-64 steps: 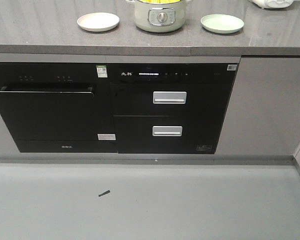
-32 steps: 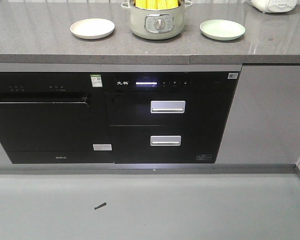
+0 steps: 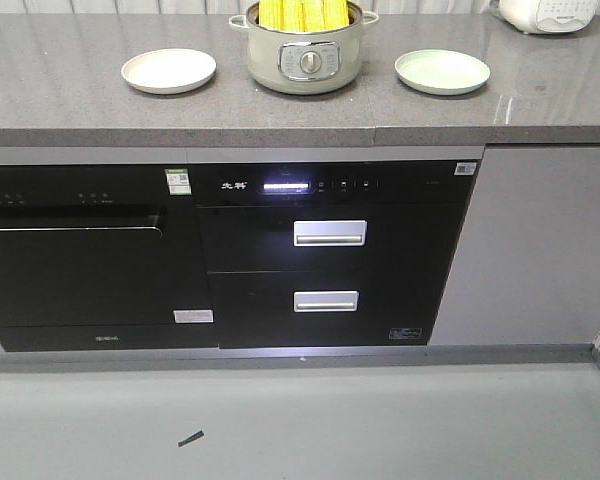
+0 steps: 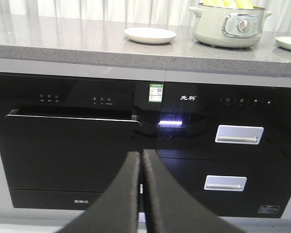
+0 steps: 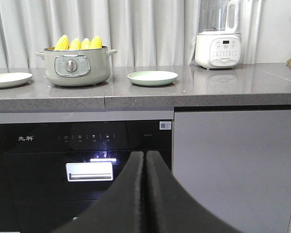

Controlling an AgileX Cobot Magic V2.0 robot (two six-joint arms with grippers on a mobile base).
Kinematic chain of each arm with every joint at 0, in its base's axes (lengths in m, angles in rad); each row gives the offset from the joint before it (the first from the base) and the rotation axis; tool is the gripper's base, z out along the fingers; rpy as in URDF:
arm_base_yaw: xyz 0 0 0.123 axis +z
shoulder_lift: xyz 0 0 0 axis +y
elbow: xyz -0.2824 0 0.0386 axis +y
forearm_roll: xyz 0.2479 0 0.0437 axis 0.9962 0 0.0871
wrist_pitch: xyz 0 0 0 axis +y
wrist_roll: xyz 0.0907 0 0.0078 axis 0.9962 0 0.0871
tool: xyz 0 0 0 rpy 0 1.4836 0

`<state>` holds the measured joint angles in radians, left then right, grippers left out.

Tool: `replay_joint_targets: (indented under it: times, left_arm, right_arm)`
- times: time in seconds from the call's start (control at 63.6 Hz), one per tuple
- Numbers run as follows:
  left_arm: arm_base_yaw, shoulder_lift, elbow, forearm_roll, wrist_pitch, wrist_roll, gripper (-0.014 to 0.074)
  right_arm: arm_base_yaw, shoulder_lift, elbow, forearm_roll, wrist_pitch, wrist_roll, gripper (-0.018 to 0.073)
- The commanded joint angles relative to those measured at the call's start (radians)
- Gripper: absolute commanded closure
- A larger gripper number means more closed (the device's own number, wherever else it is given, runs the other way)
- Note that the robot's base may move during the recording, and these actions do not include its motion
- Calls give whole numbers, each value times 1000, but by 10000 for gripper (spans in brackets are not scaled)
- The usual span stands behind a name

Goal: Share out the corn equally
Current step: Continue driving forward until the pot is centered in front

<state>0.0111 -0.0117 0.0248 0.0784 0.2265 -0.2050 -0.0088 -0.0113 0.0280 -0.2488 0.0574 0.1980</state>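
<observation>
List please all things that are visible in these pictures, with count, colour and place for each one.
countertop: one, grey, across the top
pot: one, pale green, middle of countertop
corn: several cobs, exact count unclear, yellow, standing in pot
cream plate: one, cream, left of pot, empty
green plate: one, pale green, right of pot, empty
white appliance: one, white, far right on countertop
door unit: one, black, under countertop, left
drawer unit: one, black, two silver handles, below pot
floor: grey
dark scrap: one, on floor
left gripper: black, shut, empty
right gripper: black, shut, empty
</observation>
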Motion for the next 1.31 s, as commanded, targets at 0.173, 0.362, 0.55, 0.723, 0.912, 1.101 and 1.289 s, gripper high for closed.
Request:
replay_joint_targets:
  times: [0.173, 0.362, 0.55, 0.723, 0.912, 1.101, 1.289]
  left_arm:
    - [-6, -13, -23, 0, -70, -3, 602]
    - [-6, -13, -23, 0, -70, -3, 602]
    - [-6, -13, -23, 0, -70, -3, 602]
    - [-6, -13, -23, 0, -70, -3, 602]
    - [-6, -13, -23, 0, -70, -3, 602]
    - [-6, -13, -23, 0, -70, -3, 602]
    - [-6, -13, -23, 0, -70, -3, 602]
  right_arm:
    - [-1, -8, 18, -10, -72, -5, 561]
    - [-1, -8, 18, -10, -72, -5, 561]
    - [-1, -8, 18, -10, -72, -5, 561]
    - [-1, -8, 18, -10, -72, -5, 561]
    - [-1, -8, 18, -10, -72, -5, 561]
    - [-1, -8, 18, -10, -72, -5, 561]
    - [-1, -8, 18, -10, -72, -5, 561]
